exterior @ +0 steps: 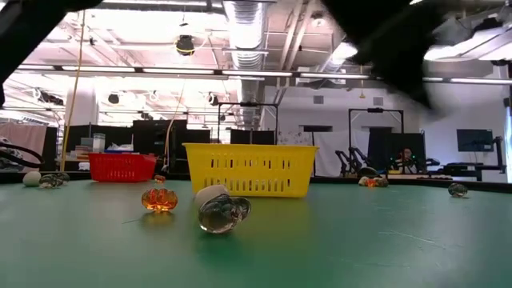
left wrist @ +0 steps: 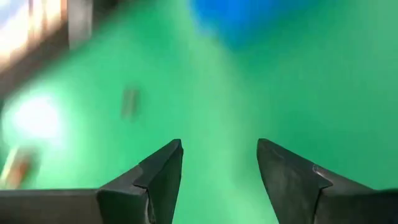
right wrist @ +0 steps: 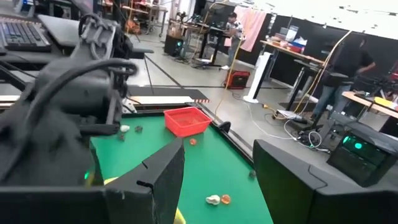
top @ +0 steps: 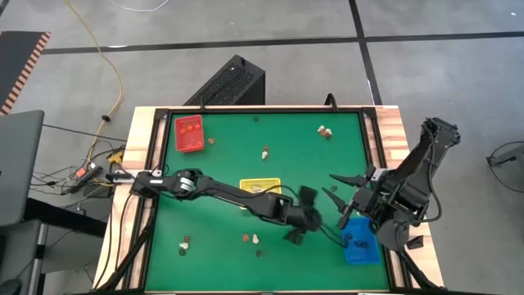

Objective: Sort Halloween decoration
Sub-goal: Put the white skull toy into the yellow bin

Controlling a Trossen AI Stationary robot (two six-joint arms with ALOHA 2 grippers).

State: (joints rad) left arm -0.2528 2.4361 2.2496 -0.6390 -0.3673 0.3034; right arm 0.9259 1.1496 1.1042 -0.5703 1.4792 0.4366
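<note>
I have the left pincer (top: 296,215) reaching across the green counter (top: 229,160), hanging between the yellow tray (top: 260,187) and the blue tray (top: 360,246). In its wrist view the two fingers (left wrist: 158,177) stand wide apart with only green between them, nothing held. The right pincer (top: 342,190) waits just beyond the blue tray, its fingers (right wrist: 155,180) parted and empty.

The Halloween trinkets lie scattered: a cluster (top: 325,130) at the far right, one (top: 265,152) mid-counter, a few (top: 255,240) near the front edge, another (top: 186,243) at the near left. Black pieces (top: 354,239) sit in the blue tray. The red tray (top: 189,133) stands far left. From counter level I see an orange pumpkin (exterior: 158,198) and a clear skull-like piece (exterior: 222,213) before the yellow tray.
</note>
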